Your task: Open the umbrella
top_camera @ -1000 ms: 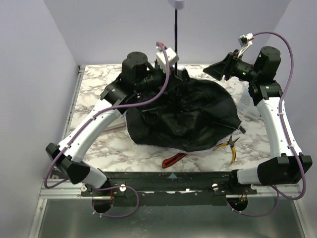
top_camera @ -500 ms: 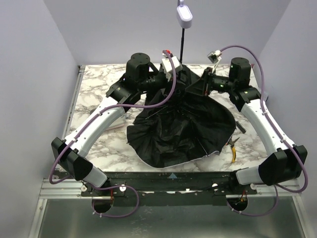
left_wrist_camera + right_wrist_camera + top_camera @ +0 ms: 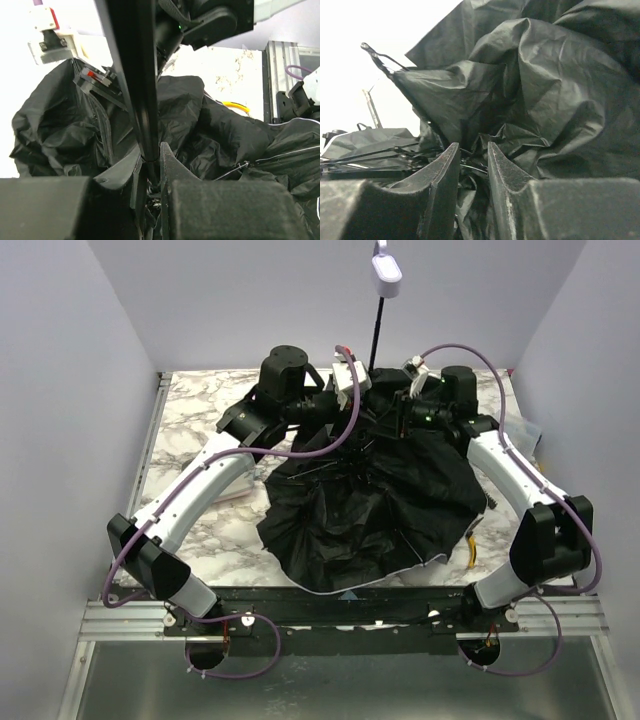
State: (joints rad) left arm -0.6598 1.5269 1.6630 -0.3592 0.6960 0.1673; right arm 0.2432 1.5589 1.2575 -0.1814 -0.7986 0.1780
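The umbrella lies canopy-down on the marble table, black lining and thin metal ribs facing up. Its black shaft rises at the back to the lavender handle. My left gripper is shut on the shaft low down, near the hub. In the left wrist view the shaft runs down between the gripper fingers. My right gripper is pressed into the canopy just right of the shaft. In the right wrist view its gripper stands narrowly parted, with ribs and bunched lining between the fingers.
Yellow-handled pliers poke out from under the canopy's right edge and also show in the left wrist view. A clear plastic bag lies at the right rim. A pale strip lies left of the canopy. Purple walls enclose the table.
My right gripper swung in from the back right and into the canopy beside the shaft. The shaft and handle tilted right, and the canopy shifted forward, covering the red knife.
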